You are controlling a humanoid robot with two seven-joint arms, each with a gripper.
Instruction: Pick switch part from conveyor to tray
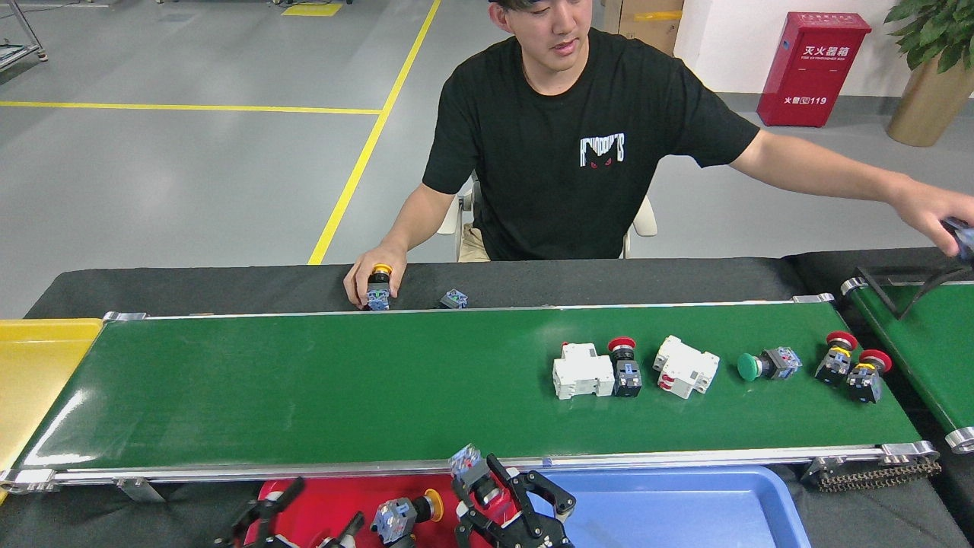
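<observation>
Red tray point(319, 506): yellow-capped switch point(407, 515). Right gripper point(498, 502) releases red switch; left gripper point(304, 514) apparently apart.

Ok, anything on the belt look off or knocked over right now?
Nothing damaged or spilled. The green-capped switch lies on its side on the conveyor, and the right-hand white breaker sits skewed beside the red-capped switch. Loose parts, nothing alarming.

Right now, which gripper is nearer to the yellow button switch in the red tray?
Left. The left gripper, open, is just left of the yellow button switch; the right gripper is slightly farther, right of it.
</observation>
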